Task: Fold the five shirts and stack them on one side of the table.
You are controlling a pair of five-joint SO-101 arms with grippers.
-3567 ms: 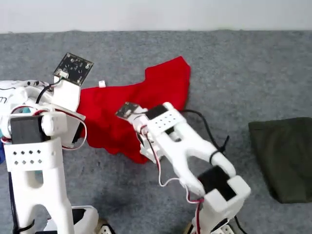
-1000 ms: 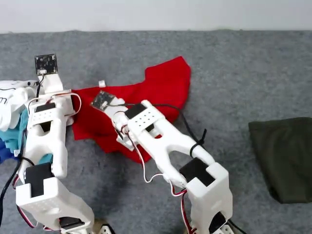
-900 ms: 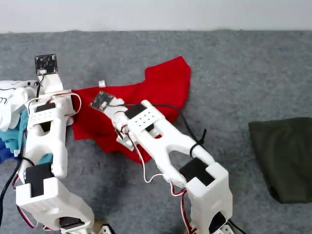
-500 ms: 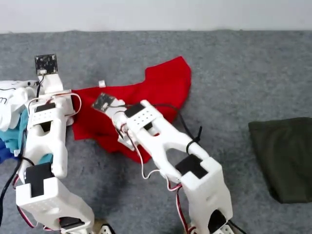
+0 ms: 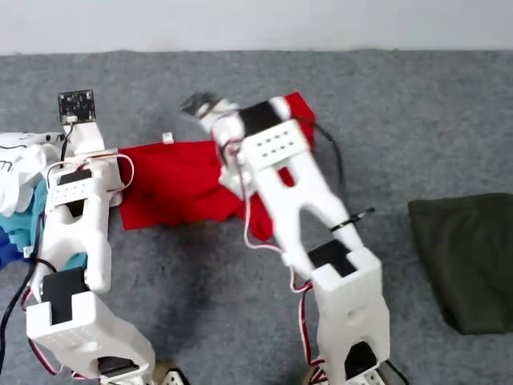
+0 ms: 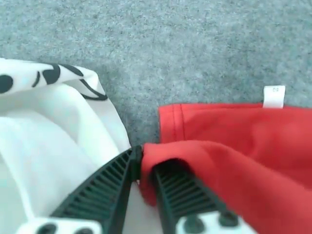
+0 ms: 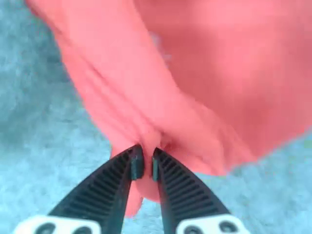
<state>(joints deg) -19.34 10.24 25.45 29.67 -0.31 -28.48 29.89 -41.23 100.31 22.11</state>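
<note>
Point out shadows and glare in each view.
High view: soft shadow on the grey carpet just nearer than the red fabric shirt; no glare. Left wrist view: a dark pocket in its fold at the left gripper. Right wrist view: faint crease shading.

Dark green shirt (image 5: 469,257) partly beyond the high view's edge.

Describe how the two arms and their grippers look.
Both arms are white plastic segments with black servo blocks: left arm, right arm. Thin red and white wires run along them, plus a black cable on the right. The left gripper and the right gripper have black ribbed fingers on white bases.
</note>
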